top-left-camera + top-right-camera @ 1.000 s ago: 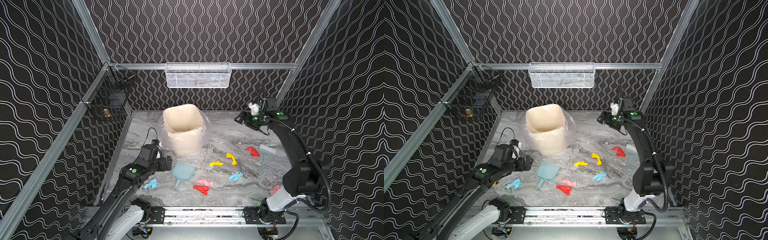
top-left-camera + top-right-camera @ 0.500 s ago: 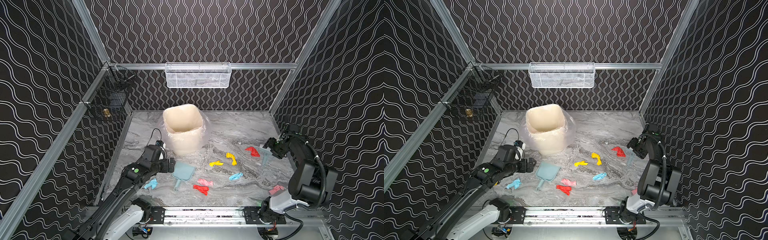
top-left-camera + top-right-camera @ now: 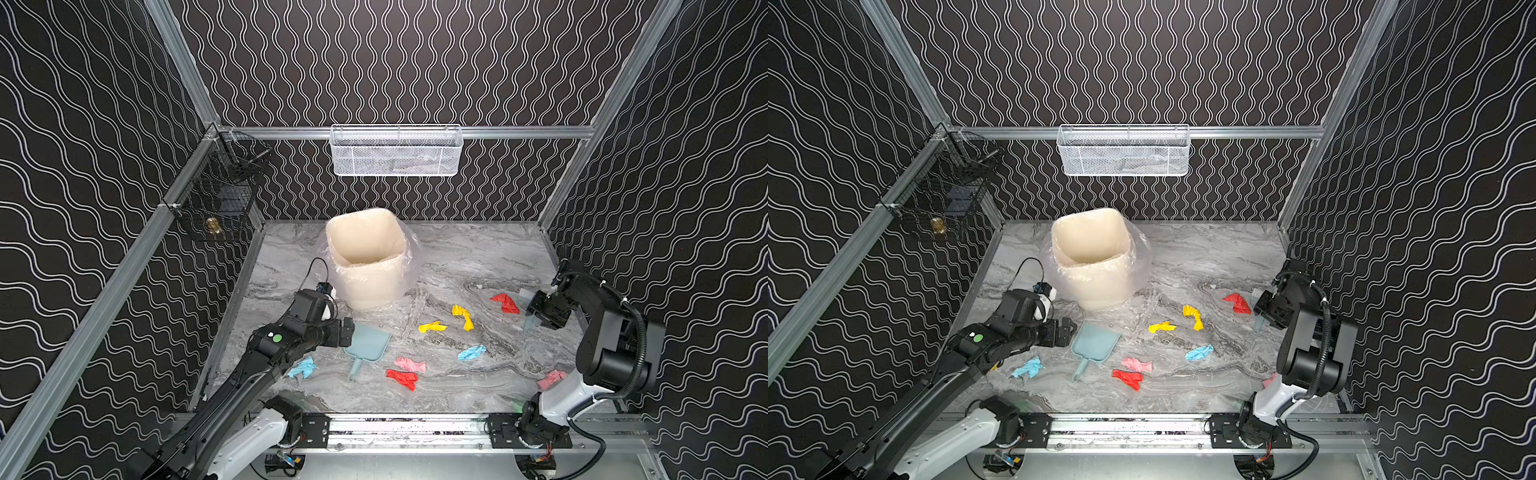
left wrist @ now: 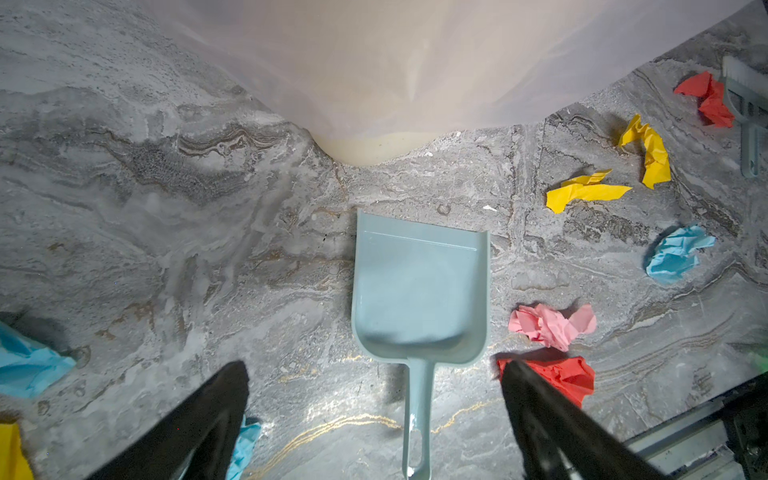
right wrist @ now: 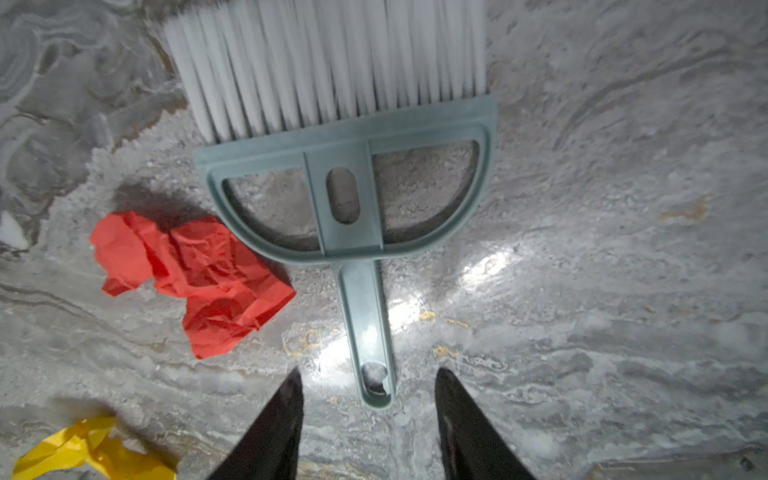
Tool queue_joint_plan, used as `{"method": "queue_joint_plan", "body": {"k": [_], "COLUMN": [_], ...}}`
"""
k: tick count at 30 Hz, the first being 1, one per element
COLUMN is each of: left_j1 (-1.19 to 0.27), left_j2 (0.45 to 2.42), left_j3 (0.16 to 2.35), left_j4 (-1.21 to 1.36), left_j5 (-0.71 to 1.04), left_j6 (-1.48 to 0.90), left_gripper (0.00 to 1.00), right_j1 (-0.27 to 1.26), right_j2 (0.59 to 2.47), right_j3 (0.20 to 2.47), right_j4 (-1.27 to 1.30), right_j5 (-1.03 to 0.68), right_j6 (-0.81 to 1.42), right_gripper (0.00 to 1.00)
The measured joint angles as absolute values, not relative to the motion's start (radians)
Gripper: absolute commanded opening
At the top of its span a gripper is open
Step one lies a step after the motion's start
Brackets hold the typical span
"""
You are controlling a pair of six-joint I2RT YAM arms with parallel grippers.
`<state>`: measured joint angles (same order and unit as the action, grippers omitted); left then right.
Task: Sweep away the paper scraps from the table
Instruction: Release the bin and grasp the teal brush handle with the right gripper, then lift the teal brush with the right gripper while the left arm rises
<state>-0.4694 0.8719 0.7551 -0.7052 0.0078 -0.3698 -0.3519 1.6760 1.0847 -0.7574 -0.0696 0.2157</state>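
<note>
Hovering well above the grey marble-veined worktop (image 3: 457, 257), I keep my left hand (image 4: 374, 365) spread wide, its two dark fingers (image 4: 199, 415) standing well clear on either side of the thin handle of the dustpan (image 4: 419, 291). The dustpan is a smooth pale blue plastic scoop lying flat, with its open mouth towards the cream bin (image 3: 368, 257), which is wrapped in a clear plastic liner. My right hand (image 5: 369, 372) is also parted, the fingertips flanking the looped end of the brush (image 5: 345, 137) without touching it. The brush lies flat, a pale blue half-round frame with straight white bristles (image 5: 324, 62). The paper scraps are crumpled, thin and matt, scattered across the middle and front of the worktop. A red scrap (image 5: 199, 270) lies right against the brush frame, and two yellow scraps (image 4: 586, 191) lie near it. A light blue scrap (image 4: 677, 253), a pink scrap (image 4: 548, 326) and another red one (image 4: 557, 374) lie just beside the dustpan. In a top view one blue wad (image 3: 303, 368) sits by my left arm and a pink wad (image 3: 550, 379) by my right arm's base. The brush lies close to the right wall, and bare marble opens behind the scraps. An aluminium rail (image 3: 415, 428) closes the front edge.
</note>
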Motion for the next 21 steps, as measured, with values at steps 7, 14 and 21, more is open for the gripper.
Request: {"method": "queue_joint_plan", "body": {"k": [7,14,21], "left_j1": [-0.471,-0.472,-0.474], "left_j2": [0.882,0.890,0.889], "left_j3": [0.755,0.755,0.755], "left_j4": [-0.705,-0.704,-0.704], "left_j5": [0.017,0.033,0.034], "left_j6": [-0.369,-0.369,-0.369], "left_gripper": [0.98,0.99,0.99], "right_j1": [-0.352,-0.342,-0.310], "right_j2": [1.724,1.766,1.821], "right_j3": [1.092,1.119,1.145], "right_j4": [-0.774,-0.778,-0.782], "right_j5": [-0.070,-0.072,-0.065], "right_j6": [0.191,0.182,0.169], "right_gripper": [0.48,0.45,0.42]}}
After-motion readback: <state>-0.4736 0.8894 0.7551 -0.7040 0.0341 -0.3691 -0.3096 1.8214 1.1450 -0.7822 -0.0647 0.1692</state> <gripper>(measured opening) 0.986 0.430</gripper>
